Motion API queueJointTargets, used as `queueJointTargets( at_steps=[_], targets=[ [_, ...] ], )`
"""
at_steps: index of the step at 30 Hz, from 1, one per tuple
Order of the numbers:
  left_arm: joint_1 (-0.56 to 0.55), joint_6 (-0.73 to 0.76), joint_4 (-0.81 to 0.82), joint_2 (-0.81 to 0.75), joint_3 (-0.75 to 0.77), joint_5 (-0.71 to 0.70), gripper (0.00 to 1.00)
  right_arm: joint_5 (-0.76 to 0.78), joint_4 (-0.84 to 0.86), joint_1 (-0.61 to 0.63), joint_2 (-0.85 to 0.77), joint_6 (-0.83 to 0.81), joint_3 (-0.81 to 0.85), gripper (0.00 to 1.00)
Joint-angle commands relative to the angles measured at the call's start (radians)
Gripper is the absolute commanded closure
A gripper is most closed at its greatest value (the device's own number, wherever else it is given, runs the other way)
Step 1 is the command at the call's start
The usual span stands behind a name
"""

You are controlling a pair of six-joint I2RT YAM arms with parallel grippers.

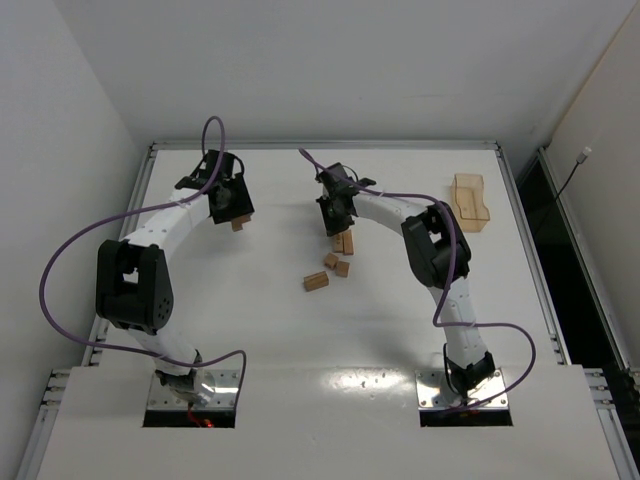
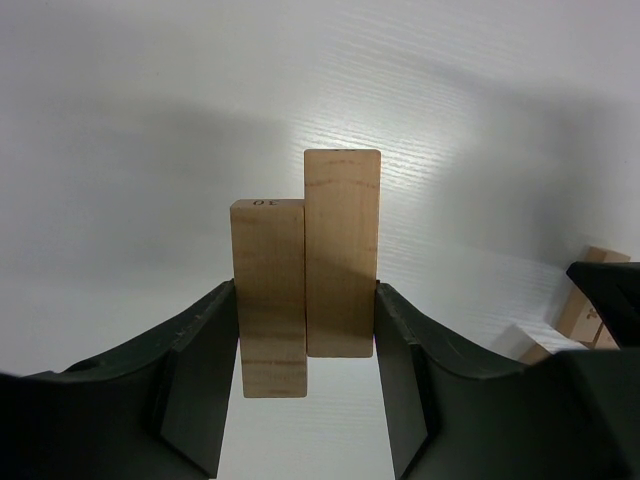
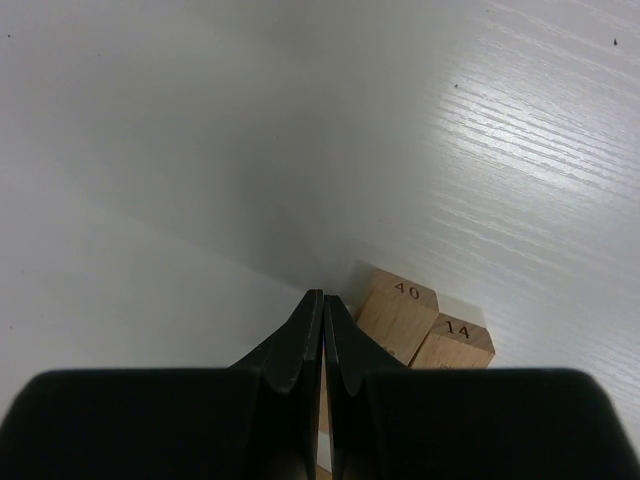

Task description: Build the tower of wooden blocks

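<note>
My left gripper (image 1: pixel 230 205) is at the back left of the table. In the left wrist view it (image 2: pixel 305 330) is shut on two wood blocks held side by side: a shorter-looking one (image 2: pixel 268 290) against the left jaw and a longer one (image 2: pixel 342 250) against the right jaw. One end of them shows in the top view (image 1: pixel 238 225). My right gripper (image 1: pixel 337 212) is shut and empty (image 3: pixel 322 300), just behind two blocks numbered 40 (image 3: pixel 398 312) and 14 (image 3: pixel 453 345), which lie together on the table (image 1: pixel 345 243).
Loose wood blocks lie in front of the right gripper: two together (image 1: pixel 336 264) and one alone (image 1: pixel 316 281). A light wooden tray (image 1: pixel 470 203) stands at the back right. The white table (image 1: pixel 270 330) ends in a metal rim.
</note>
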Motion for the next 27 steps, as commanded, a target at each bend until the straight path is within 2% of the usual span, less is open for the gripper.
queueJointTargets(
  at_steps=[1, 9, 15, 18, 19, 20, 23, 27],
  targets=[
    [0.01, -0.018, 0.028, -0.001, 0.02, 0.008, 1.0, -0.005, 0.01, -0.004, -0.027, 0.007, 0.002, 1.0],
    [0.01, -0.018, 0.028, 0.008, 0.02, 0.027, 1.0, -0.06, 0.065, 0.016, -0.047, -0.049, 0.109, 1.0],
    [0.01, -0.018, 0.028, 0.008, 0.02, 0.036, 1.0, -0.072, 0.056, 0.016, -0.056, -0.174, 0.184, 0.99],
    [0.01, -0.018, 0.028, 0.008, 0.02, 0.036, 1.0, -0.042, 0.047, 0.007, -0.097, -0.265, 0.141, 0.69],
    [0.01, -0.018, 0.028, 0.008, 0.02, 0.036, 1.0, -0.028, 0.047, 0.007, -0.113, -0.283, 0.124, 0.69],
    [0.01, -0.018, 0.028, 0.008, 0.02, 0.036, 1.0, 0.001, 0.047, -0.005, -0.145, -0.308, 0.106, 0.58],
    [-0.012, -0.018, 0.028, -0.001, 0.02, 0.036, 1.0, 0.023, 0.047, -0.034, -0.205, -0.338, 0.026, 0.35],
    [-0.129, -0.018, 0.051, -0.058, -0.036, 0.027, 1.0, 0.122, 0.058, -0.079, -0.382, -0.339, -0.147, 0.34]
  ],
)
